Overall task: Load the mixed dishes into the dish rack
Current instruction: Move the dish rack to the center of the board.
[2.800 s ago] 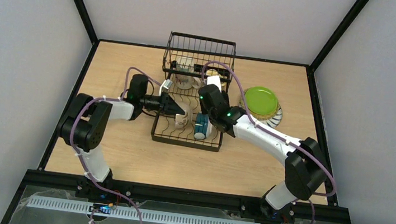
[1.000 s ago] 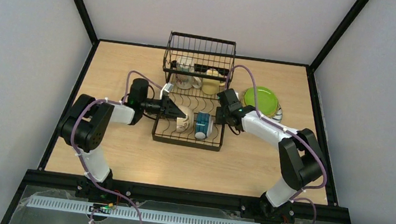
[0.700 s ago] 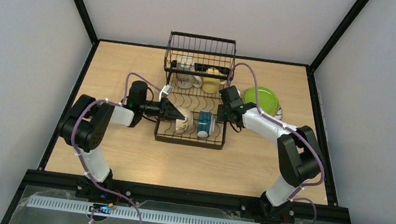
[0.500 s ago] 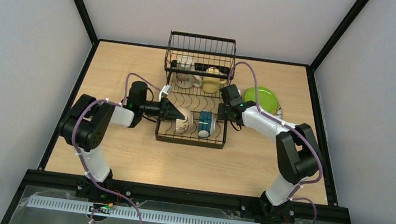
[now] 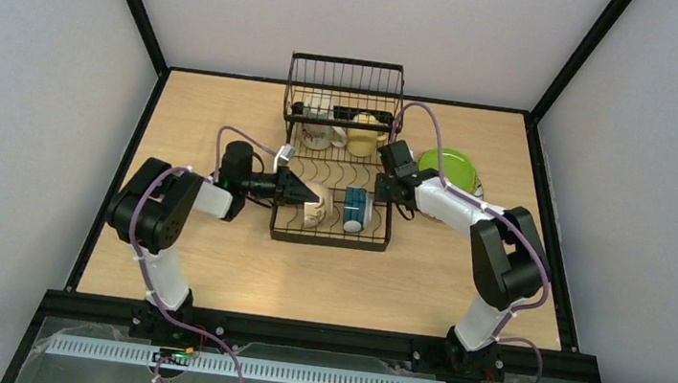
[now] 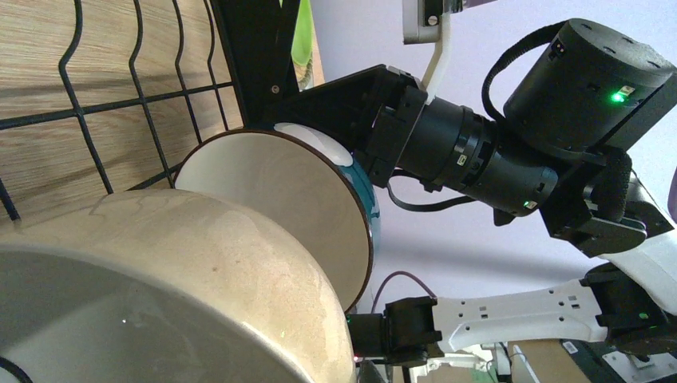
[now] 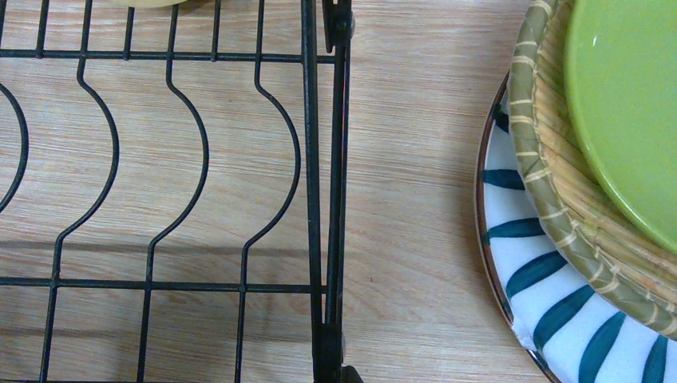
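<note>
The plate stack, lime green plate on top, rests on the table just right of the dish rack. The right gripper is closed on the rack's right rail and is the nearer one. Its fingers are shut. The left gripper meets the cream mug inside the rack, and its clamping is unconfirmed.

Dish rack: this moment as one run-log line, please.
dish rack: four mugs inside | left claw: at cream mug, grip unclear | right claw: at rack's right edge | plates: three stacked on table, unloaded
</note>
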### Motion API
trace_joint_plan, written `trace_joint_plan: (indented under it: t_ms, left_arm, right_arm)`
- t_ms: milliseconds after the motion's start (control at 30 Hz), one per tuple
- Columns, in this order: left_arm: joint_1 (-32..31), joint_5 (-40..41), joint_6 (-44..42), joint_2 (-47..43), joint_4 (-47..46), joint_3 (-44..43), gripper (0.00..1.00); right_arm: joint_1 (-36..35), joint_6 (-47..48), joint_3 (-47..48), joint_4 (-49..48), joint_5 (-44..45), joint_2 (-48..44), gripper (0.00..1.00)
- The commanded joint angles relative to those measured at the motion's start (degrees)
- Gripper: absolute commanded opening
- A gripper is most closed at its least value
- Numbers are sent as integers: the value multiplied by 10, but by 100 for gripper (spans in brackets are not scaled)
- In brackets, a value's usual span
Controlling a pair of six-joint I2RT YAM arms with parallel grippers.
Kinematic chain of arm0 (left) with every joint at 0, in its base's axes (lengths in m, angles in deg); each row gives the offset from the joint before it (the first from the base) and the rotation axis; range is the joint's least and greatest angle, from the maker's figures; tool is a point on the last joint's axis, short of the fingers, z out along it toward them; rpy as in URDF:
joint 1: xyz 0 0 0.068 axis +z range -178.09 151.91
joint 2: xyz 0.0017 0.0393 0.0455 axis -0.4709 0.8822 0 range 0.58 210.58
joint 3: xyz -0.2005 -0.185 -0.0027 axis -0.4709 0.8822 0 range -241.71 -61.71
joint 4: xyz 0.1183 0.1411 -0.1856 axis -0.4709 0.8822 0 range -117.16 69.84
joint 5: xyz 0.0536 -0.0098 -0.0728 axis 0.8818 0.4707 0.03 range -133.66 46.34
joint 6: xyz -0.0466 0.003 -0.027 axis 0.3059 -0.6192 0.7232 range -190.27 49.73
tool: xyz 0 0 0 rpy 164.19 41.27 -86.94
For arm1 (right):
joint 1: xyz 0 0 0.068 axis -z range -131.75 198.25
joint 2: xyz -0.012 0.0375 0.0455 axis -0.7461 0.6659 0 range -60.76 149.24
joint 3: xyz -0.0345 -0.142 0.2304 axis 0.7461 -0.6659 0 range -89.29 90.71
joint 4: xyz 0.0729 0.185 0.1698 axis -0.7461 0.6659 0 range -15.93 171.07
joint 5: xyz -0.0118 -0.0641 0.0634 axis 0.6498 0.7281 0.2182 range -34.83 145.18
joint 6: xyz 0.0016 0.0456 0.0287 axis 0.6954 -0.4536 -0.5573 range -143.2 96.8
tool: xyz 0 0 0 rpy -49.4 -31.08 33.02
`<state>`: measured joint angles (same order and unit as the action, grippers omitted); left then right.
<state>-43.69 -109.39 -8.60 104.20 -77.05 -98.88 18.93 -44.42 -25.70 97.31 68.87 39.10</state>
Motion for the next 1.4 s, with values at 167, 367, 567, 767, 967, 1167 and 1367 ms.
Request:
trace_joint_plan:
  t_ms: [167,367,567,767,967,1167,1367]
  left_arm:
    - [-11,19,23,34,-58,-8,2]
    - [-11,21,20,48,-57,-6,2]
    - [-11,20,-12,59,-12,-12,2]
    - [-11,24,-51,62,52,-11,19]
    - [-7,40,-63,61,76,-12,52]
    - [-5,44,-53,69,71,-17,66]
    - [10,50,-51,62,74,-12,71]
  right_arm:
    - [37,14,11,-17,29,31,0]
    - [49,16,11,-18,28,30,0]
    - [49,18,12,-21,30,33,0]
    - [49,19,15,-21,28,41,0]
    - [49,20,19,-21,27,46,0]
    - [49,22,20,-20,31,47,0]
    - [49,24,23,-19,31,52,0]
